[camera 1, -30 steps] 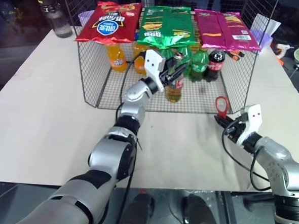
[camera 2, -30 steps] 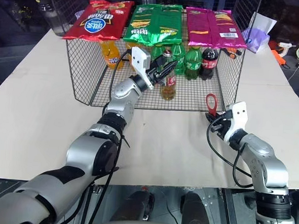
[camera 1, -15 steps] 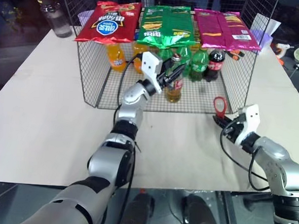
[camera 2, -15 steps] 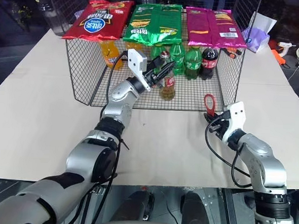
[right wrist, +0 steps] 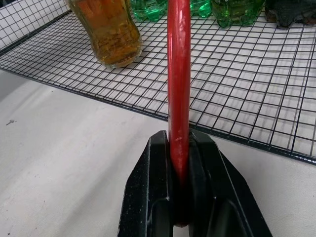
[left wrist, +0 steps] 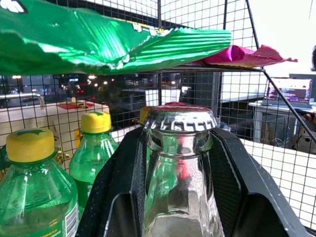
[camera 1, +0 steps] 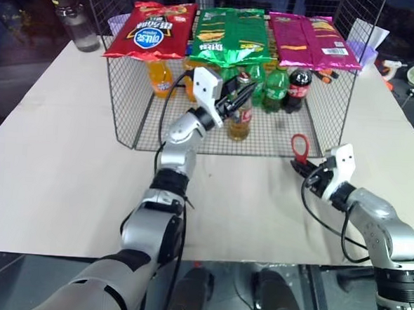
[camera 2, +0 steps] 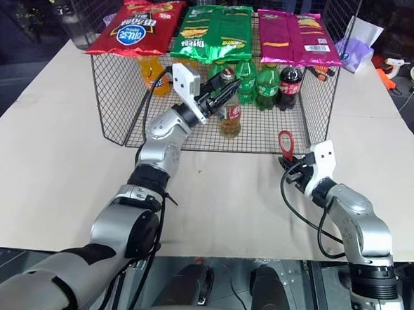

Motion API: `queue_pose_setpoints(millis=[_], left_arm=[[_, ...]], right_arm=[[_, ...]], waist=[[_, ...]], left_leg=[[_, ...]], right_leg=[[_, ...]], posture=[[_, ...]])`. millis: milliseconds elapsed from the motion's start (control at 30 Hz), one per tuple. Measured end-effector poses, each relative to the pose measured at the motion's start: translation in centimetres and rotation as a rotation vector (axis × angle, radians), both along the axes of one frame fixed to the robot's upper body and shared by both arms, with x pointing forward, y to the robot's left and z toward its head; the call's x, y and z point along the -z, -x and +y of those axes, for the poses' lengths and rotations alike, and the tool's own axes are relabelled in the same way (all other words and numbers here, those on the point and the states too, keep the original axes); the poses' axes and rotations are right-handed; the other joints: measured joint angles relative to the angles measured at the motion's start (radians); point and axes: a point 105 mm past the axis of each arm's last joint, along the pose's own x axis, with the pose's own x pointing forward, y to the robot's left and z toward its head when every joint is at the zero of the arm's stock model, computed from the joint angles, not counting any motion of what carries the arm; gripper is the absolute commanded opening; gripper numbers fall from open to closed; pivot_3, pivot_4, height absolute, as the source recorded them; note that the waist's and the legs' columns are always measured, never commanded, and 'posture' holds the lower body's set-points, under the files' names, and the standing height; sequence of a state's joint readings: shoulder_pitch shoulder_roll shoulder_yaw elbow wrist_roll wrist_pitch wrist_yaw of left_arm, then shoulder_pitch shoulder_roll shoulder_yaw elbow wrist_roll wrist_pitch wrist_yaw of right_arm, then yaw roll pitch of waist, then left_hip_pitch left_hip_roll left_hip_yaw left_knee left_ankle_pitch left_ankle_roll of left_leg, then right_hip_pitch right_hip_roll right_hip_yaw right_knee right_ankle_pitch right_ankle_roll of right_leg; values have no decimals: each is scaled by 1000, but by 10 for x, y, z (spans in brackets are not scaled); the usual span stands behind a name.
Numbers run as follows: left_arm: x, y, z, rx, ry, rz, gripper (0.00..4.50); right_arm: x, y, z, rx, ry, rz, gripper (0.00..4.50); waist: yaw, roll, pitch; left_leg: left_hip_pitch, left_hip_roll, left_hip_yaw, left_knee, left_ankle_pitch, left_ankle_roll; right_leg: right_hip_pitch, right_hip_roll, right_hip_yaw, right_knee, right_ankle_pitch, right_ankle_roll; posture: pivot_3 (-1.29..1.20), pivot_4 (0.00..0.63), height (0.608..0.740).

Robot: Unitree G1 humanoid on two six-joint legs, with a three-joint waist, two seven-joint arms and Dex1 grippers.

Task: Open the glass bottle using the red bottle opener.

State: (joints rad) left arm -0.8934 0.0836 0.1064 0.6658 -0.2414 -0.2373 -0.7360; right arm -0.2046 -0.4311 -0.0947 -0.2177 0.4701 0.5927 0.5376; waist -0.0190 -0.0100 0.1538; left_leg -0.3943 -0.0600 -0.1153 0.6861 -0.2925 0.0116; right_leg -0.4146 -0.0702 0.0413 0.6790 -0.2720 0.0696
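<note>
The glass bottle [camera 1: 241,122] stands upright on the floor of the wire cage [camera 1: 126,101], amber liquid inside and a red-and-white label on it. My left gripper [camera 1: 244,94] reaches into the cage and is shut on the bottle's neck just under the cap; in the left wrist view the black fingers [left wrist: 123,177] press both sides of the neck of the glass bottle [left wrist: 180,148]. My right gripper [camera 1: 306,168] hovers outside the cage's front right, shut on the red bottle opener [camera 1: 300,145], ring head up. In the right wrist view the red bottle opener [right wrist: 178,74] rises edge-on from the gripper [right wrist: 178,140].
Red [camera 1: 151,31], green [camera 1: 232,37] and magenta [camera 1: 312,40] chip bags lie on the cage's top. Orange soda bottles [camera 1: 161,78], green bottles [camera 1: 274,89] and a cola bottle [camera 1: 299,90] stand behind the glass bottle. A clear water bottle [camera 1: 78,28] stands far left.
My left arm's elbow has shifted a little to the left while its gripper stays on the bottle's neck. The right gripper and opener have hardly moved.
</note>
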Motion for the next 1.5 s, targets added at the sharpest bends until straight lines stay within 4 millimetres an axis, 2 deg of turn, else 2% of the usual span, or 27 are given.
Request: queue_pose_setpoints(millis=[167,400,567,733,1167,1500], left_arm=[[1,7,0,13,2,4,1549],[-11,19,5,12,15,-22,1549],[-10,27,8,10,7,-9,1549],[-1,39,12,23,-11,27,1549],[1,74,26,39,-7,92,1549],[19,86,30,53,-50,149,1549]], right_arm=[[-1,0,0,-1,0,-6,0],[0,0,2,-3,-4,-5,0],[1,0,4,-11,-4,-2,0],[1,1,4,-10,-2,-2,0],[6,2,6,-12,0,8,0],[7,2,7,-13,-3,9,0]], waist=[[1,0,0],[0,0,0],[1,0,0],[1,0,0],[2,0,0],[3,1,0]], left_leg=[[0,0,0,0,0,0],[0,1,0,0,0,0],[0,1,0,0,0,0],[0,1,0,0,0,0],[0,2,0,0,0,0],[0,2,1,0,0,0]], right_leg=[[0,0,0,0,0,0],[0,0,0,0,0,0],[0,0,0,0,0,0],[0,0,0,0,0,0],[0,0,1,0,0,0],[0,0,1,0,0,0]], posture=[[0,150,740],[0,150,740],[0,150,740],[0,150,740],[0,150,740],[0,150,740]])
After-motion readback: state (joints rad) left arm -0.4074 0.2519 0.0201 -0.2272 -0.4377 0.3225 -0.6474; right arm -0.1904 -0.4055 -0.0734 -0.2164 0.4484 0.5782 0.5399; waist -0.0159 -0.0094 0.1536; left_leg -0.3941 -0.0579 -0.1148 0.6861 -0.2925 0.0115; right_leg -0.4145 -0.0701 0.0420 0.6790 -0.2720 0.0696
